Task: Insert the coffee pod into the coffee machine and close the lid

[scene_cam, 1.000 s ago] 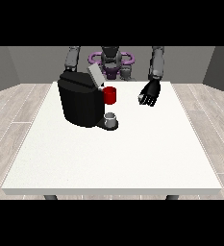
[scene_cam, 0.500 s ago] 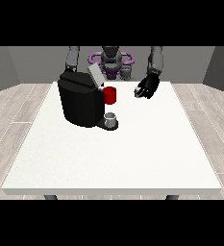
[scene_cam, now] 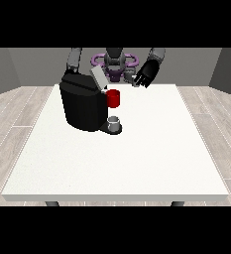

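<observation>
A: White surface (scene_cam: 137, 158) nearest the camera carries nothing; farther back stands the black coffee machine (scene_cam: 82, 104), its lid (scene_cam: 98, 78) tilted up, a small grey cup (scene_cam: 115, 123) at its base.

B: And the pod?

A: Something small and grey, probably the coffee pod (scene_cam: 135, 82), sits at the fingertips of the hand at the view's right (scene_cam: 145, 75), raised near the far edge. Whether the fingers actually pinch it cannot be told.

B: The risk?

A: The opening faces up beside that lid; a poorly angled approach could knock the lid or miss the slot. The hand at the view's left is hidden behind the machine.
</observation>
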